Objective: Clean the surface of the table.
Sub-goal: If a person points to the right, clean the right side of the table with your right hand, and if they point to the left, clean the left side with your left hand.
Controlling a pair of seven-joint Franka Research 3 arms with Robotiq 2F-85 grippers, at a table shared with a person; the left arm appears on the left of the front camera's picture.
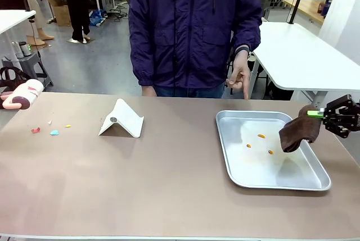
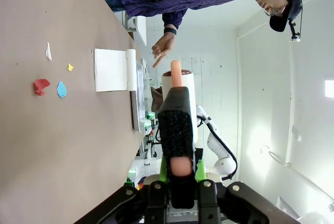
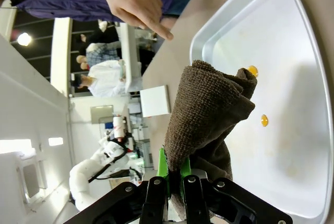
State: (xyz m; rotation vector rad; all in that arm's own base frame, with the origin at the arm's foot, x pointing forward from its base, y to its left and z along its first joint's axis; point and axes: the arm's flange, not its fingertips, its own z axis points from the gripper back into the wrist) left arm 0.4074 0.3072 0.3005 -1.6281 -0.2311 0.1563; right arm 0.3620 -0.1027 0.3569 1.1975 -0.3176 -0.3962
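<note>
The brownish table (image 1: 169, 185) carries small scraps near its left end: red (image 1: 35, 130), blue (image 1: 54, 132), yellow (image 1: 67, 126) and white (image 1: 49, 122). My right gripper (image 1: 318, 114) is shut on a brown cloth (image 1: 297, 132) that hangs over the right side of the silver tray (image 1: 292, 182). The right wrist view shows the cloth (image 3: 209, 109) pinched in that gripper (image 3: 175, 174) above the tray (image 3: 297, 151). My left gripper (image 2: 177, 179) is shut on a lint roller with a pink and black handle, held above the table (image 2: 42, 156). The lint roller also pokes in at the far left.
A white folded scoop (image 1: 122, 118) stands left of the middle. Three orange bits (image 1: 260, 136) lie in the tray. A person in a dark jacket stands at the far side, one hand (image 1: 242, 78) pointing down behind the tray.
</note>
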